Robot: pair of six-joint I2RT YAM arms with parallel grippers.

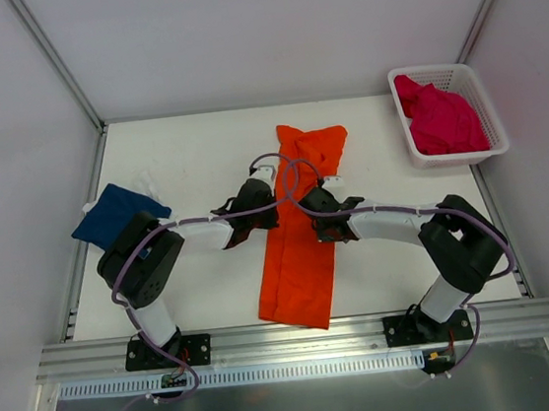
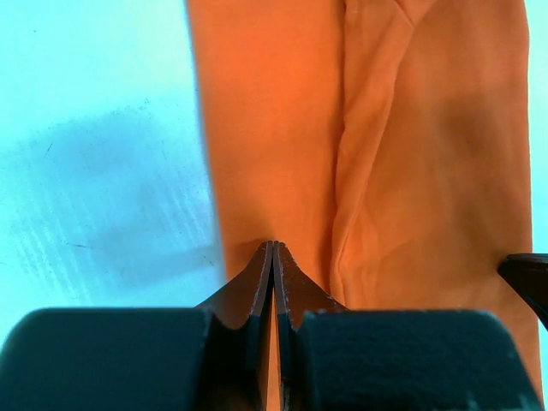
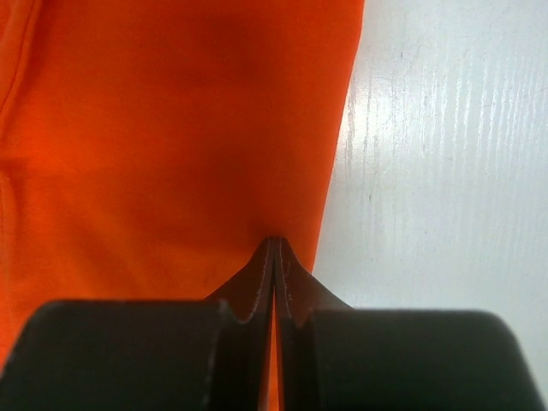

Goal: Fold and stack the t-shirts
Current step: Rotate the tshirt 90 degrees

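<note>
**Even overhead light, tinted wrist views**

The top view is evenly lit, with faint soft shadows on the table (image 1: 188,146). The left wrist view tints that table cyan. The right wrist view oversaturates the orange t-shirt (image 3: 171,128), which has a dim shadow patch near the top.

The white table (image 1: 198,145) sat flat under soft, even light, plain pale walls (image 1: 264,28) closed it in on three sides, aluminium posts (image 1: 54,57) ran up from the far corners, and a ribbed aluminium rail (image 1: 251,343) lined its near edge.
</note>
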